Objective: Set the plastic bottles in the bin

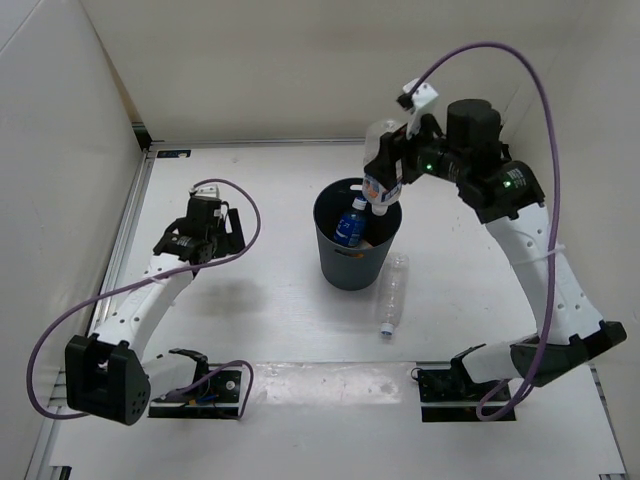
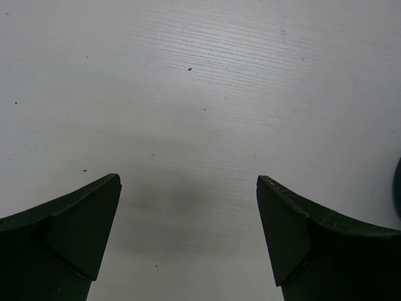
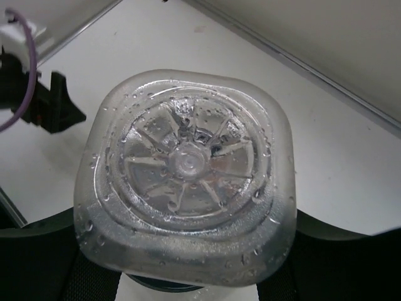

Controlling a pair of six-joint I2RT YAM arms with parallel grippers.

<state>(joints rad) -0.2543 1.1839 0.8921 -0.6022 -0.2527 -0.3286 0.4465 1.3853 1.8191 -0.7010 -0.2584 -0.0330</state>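
The dark grey-blue bin stands mid-table. Inside it lies the clear bottle with the blue label, with something orange beside it. My right gripper is shut on the clear bottle with the white-red-blue label and holds it neck-down over the bin's far rim. In the right wrist view the bottle's clear base fills the frame between my fingers. The plain clear bottle lies on the table just right of the bin. My left gripper is open and empty over bare table.
White walls enclose the table at the back and both sides. The bin's edge shows at the right of the left wrist view. The left arm's base and right arm's base sit at the near edge.
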